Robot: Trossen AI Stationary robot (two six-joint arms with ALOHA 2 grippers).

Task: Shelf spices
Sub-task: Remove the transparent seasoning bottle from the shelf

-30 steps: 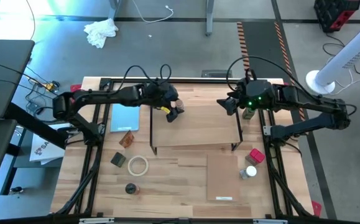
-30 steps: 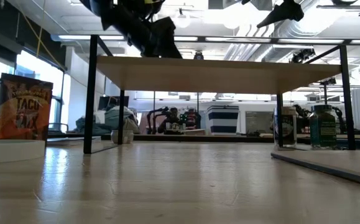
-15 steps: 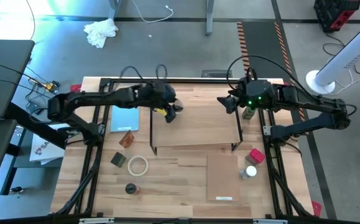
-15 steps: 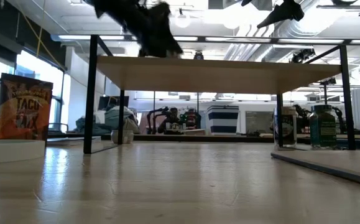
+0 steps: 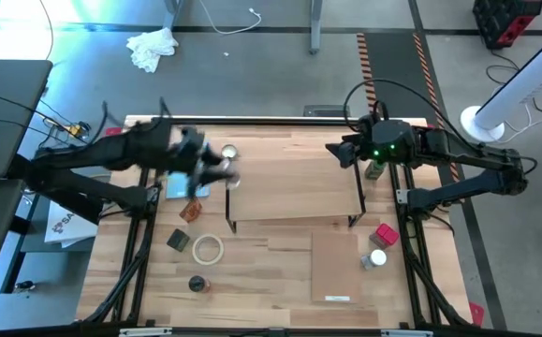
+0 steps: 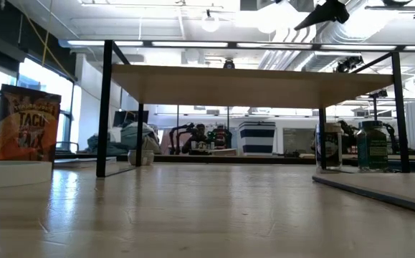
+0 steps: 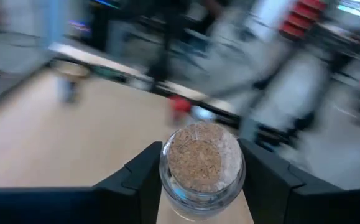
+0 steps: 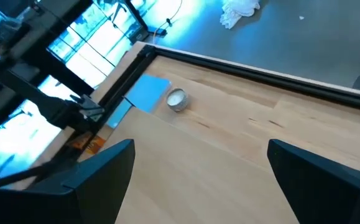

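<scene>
Wooden table point(image 5: 280, 281): left gripper point(image 7: 199, 180) jaws clamped on tan-topped jar point(image 7: 201, 163); right gripper point(image 8: 195, 165) jaws wide apart, empty.

L wrist: jar between fingers.
Clear glass jar point(image 7: 201, 165) w/ tan granular top sits between dark fingers point(image 7: 136, 177); pale wood surface point(image 7: 55, 134) beyond, background blurred.

Between the left tool's point(image 7: 198, 186) matt black plastic fingers point(image 7: 133, 180) sits a clear, glossy glass jar point(image 7: 201, 163) filled with coarse tan grains. Past it, the shelf point(image 5: 294, 183) has a smooth pale wood top on thin black metal frames. The tabletop point(image 5: 271, 271) is light, satiny wood planking.
</scene>
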